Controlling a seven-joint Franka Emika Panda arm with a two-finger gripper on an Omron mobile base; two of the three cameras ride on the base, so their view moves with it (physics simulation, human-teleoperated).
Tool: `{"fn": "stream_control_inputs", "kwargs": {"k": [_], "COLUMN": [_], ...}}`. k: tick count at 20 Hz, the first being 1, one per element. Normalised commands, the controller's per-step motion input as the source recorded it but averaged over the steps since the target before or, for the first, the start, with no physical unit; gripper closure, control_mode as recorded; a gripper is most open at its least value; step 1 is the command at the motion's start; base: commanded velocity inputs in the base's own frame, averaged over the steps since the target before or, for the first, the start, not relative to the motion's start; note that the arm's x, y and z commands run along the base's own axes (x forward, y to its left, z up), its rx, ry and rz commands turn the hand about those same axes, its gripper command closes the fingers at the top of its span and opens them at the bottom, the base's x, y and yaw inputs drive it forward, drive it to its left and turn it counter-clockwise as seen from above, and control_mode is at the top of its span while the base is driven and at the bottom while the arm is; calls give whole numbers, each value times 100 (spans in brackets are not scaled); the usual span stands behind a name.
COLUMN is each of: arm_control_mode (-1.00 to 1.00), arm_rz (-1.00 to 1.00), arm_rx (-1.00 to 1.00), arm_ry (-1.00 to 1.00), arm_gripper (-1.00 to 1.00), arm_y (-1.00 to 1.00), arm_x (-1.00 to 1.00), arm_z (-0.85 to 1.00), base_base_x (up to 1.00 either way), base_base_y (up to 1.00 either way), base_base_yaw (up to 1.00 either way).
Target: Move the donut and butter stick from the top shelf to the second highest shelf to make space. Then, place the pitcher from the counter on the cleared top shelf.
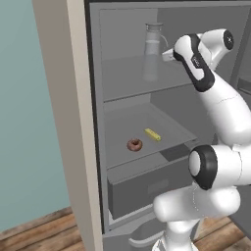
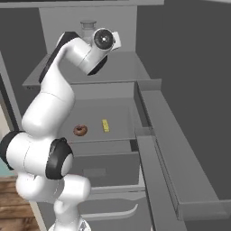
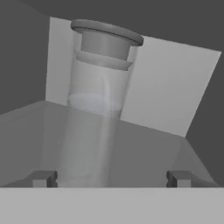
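1 pitcher [image 1: 153, 51]: upright on the top shelf [image 1: 122, 78], around its middle, grey lid on. 1 donut [image 1: 135, 144] and 1 butter stick [image 1: 152, 134]: on the second highest shelf [image 1: 171, 128], near its front edge, apart from each other, donut on the left. Gripper [image 3: 112, 178]: jaws apart, nothing between them, the pitcher just ahead of them.

Pitcher [image 1: 153, 51] upright on top shelf [image 1: 122, 78]; donut [image 1: 135, 144] & butter stick [image 1: 152, 134] apart on second highest shelf [image 1: 171, 127].
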Motion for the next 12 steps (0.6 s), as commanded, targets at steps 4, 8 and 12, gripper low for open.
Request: {"fn": "stream_control_inputs", "kwargs": {"k": [4, 8, 12], "arm_control_mode": [-100, -100, -100], "arm_rz": [0, -1, -3], "arm_rx": [-7, -7, -8], "arm_ry": [0, 2, 8], "arm_gripper": [-100, -100, -100], "arm_y": [-3, 0, 0], "arm_x": [-98, -100, -100], "arm_z": [-10, -20, -35], "base_base_x": [0, 0, 0], "base_base_y": [0, 0, 0], "base_base_yaw": [0, 0, 0]}}
